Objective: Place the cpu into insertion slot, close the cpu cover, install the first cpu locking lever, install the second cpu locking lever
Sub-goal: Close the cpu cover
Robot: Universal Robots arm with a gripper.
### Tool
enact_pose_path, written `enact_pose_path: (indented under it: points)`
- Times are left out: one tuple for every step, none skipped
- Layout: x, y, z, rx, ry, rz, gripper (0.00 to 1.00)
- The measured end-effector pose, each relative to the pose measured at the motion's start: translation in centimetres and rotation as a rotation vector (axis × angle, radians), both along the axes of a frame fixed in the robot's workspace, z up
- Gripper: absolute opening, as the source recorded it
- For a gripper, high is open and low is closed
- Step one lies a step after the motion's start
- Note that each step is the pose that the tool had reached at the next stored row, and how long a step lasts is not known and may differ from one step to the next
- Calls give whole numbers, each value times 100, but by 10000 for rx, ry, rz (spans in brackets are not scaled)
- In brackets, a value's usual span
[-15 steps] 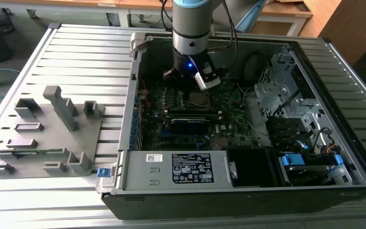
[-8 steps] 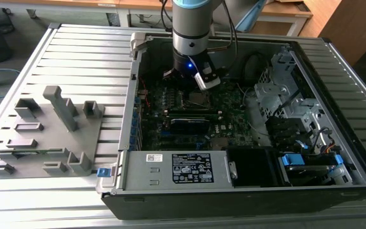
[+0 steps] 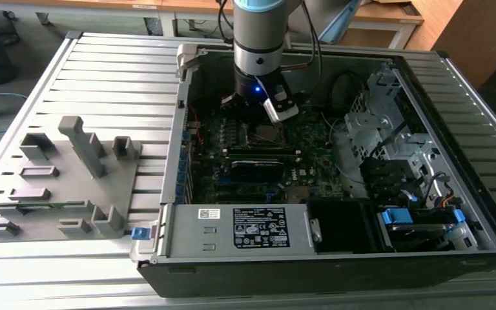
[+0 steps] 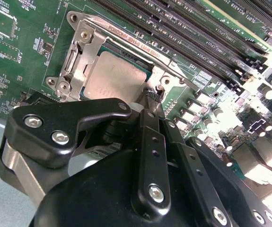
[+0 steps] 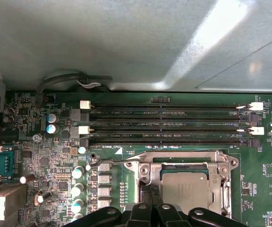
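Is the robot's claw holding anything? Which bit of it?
I cannot tell. The gripper is right at the edge of the cpu cover, beside the cpu, but any hold is hidden.

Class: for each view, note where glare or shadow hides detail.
Second wrist view: glare washes out part of the green circuit board; the dull silver-grey square cpu is evenly lit. First wrist view: a bright streak crosses the grey metal panel. Exterior view: the open black computer case is dim inside.
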State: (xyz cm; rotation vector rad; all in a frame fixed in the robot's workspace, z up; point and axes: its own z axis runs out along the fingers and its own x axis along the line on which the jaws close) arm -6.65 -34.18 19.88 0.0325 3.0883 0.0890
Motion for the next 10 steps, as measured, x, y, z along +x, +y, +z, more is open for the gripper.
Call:
enact_pose_path:
  points:
    - [-1, 0, -4, -3, -4, 0, 10]
    - [-2, -1, -8, -6, -9, -1, 10]
    - [-2, -1, -11, -7, -13, 0, 10]
    - [-2, -1, -13, -6, -14, 0, 10]
    - [-2, -1, -14, -5, -16, 0, 10]
    - [-2, 0, -15, -2, -18, 0, 10]
    - [-2, 0, -16, 0, -19, 0, 10]
    - [-2, 0, -16, 0, -19, 0, 10]
    - [-2, 0, -14, 1, -20, 0, 10]
    - [-1, 1, -8, 6, -23, 0, 10]
